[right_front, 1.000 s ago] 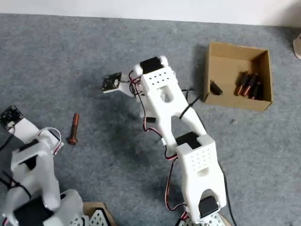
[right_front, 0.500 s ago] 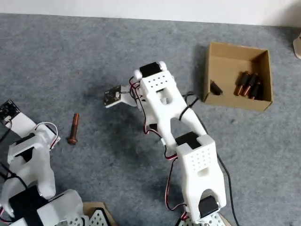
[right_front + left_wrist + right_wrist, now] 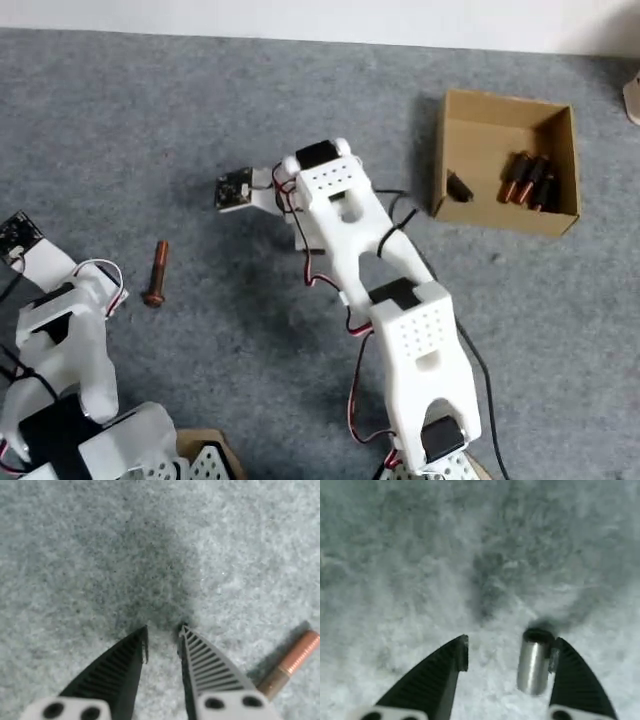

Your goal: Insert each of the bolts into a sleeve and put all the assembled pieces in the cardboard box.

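Note:
In the right wrist view my right gripper (image 3: 510, 647) is open just above the grey carpet. A silver sleeve (image 3: 534, 661) sits between its fingers, close against one finger (image 3: 572, 675) and well apart from the other. My left gripper (image 3: 163, 632) is open low over the carpet with nothing between its fingers. The copper bolt (image 3: 292, 661) lies just beside it. From above, the bolt (image 3: 155, 272) lies between the two arms. The cardboard box (image 3: 470, 205) at the right holds several assembled pieces (image 3: 528, 180).
The right arm (image 3: 345, 215) stretches across the middle of the carpet toward the left. The left arm (image 3: 60, 335) sits at the lower left. A small dark item (image 3: 458, 187) lies in the box's left part.
The left arm has barely moved and is still beside the bolt. The right arm's wrist dipped toward me, then moved slightly back and left.

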You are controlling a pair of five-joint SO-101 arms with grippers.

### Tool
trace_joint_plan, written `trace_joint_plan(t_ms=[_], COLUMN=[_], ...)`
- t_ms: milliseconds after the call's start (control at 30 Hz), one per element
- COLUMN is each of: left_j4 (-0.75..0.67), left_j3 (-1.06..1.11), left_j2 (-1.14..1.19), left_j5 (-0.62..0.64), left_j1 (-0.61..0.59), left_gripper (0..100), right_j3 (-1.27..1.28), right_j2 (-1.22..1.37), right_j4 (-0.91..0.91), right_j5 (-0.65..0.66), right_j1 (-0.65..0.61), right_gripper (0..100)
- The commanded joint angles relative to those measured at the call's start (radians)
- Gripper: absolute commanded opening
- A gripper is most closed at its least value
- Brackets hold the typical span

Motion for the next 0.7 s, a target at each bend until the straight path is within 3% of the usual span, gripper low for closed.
trace_joint_plan(t_ms=[0,667], left_j4=[-0.017,-0.017], left_j3=[-0.036,-0.036], left_j2=[0.012,0.012], left_j5=[0.008,0.008], left_j1=[-0.019,-0.019], left_gripper=[11,11], right_j3=[-0.010,-0.116], right_j2=[0.021,0.025], right_j4=[-0.005,0.016], right_j5=[-0.006,-0.006], right_j1=[0.038,0.125], right_gripper=[24.1,24.1])
